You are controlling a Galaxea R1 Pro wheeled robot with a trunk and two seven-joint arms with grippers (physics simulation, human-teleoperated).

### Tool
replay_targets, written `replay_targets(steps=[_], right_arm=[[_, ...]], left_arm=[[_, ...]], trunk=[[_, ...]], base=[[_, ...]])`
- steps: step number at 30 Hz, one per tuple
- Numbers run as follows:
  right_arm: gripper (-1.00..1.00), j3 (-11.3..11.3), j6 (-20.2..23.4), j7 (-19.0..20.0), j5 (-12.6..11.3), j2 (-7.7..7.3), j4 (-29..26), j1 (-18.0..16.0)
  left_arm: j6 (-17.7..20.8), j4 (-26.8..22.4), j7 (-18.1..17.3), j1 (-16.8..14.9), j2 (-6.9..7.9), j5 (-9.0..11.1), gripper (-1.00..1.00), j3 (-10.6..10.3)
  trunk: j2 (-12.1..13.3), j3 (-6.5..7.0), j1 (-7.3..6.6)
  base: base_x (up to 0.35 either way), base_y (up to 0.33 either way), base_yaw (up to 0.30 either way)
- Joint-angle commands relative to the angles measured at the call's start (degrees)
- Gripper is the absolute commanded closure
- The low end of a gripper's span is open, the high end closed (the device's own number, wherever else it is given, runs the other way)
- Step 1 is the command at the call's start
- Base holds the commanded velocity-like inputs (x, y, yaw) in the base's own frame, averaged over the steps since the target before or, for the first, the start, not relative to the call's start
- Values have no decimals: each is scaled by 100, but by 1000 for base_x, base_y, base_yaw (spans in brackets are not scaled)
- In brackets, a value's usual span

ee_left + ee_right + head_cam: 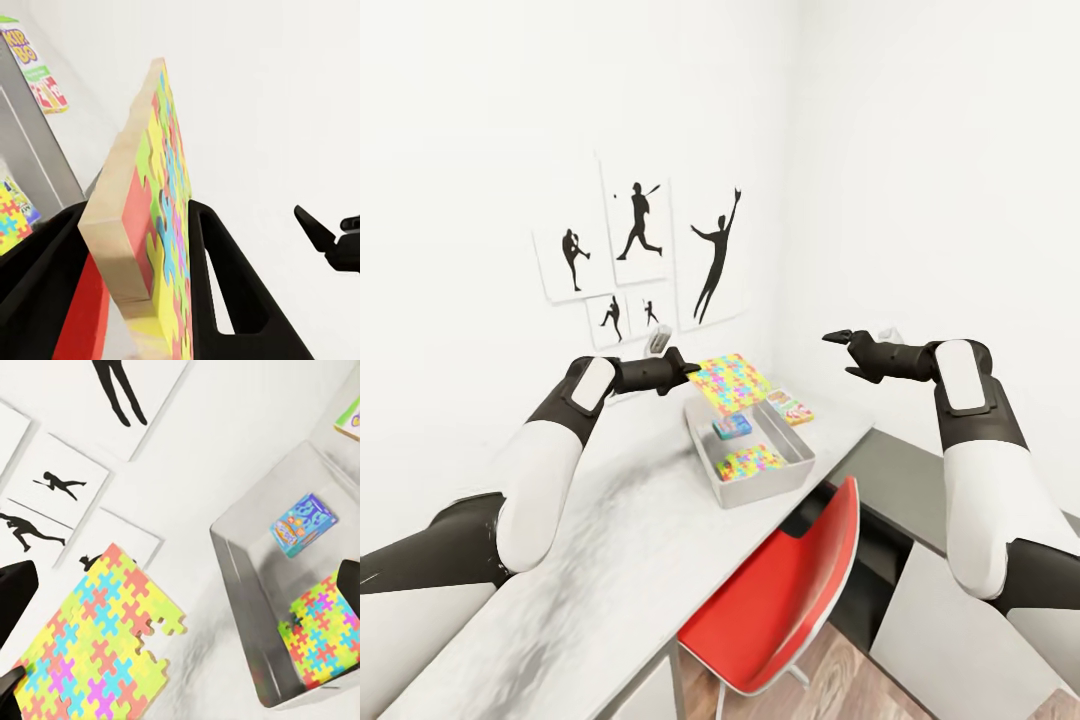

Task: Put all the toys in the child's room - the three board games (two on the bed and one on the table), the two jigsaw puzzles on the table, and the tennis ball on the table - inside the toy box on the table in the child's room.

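Note:
My left gripper is shut on the edge of a jigsaw puzzle and holds it tilted in the air just above the far end of the grey toy box. Inside the box lie a blue board game and a second jigsaw puzzle. The Skip-Bo board game lies on the white table beside the box. My right gripper hangs open and empty, off to the right of the box. The tennis ball and the bed are out of view.
A red chair stands tucked at the table's front edge, below the toy box. Black-figure sports posters hang on the wall behind the table. A small white part of my left arm sits at the wrist.

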Motion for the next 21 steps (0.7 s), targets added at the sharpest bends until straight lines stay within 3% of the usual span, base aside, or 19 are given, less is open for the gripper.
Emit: replay_targets(steps=[1, 6, 11, 21], right_arm=[[-100, -7, 23, -38, -44, 3, -3, -7], [-100, -7, 23, -38, -44, 7, -9, -13], [-100, -7, 23, -38, -44, 13, -10, -15], [-100, -7, 23, -38, -36, 34, -11, -19]], left_arm=[[38, -1, -13, -8, -9, -14, 100, 49], [34, -2, -3, -8, -11, -13, 100, 41], [16, -1, 21, -8, -87, -43, 100, 28], [-92, -1, 43, -8, -125, -40, 100, 20]], trunk=[[-15, -14, 5], [-15, -13, 5], [-15, -3, 5], [-15, 24, 5]], base=[[60, -5, 0], [83, -2, 0], [261, -17, -36], [117, -207, -112]])
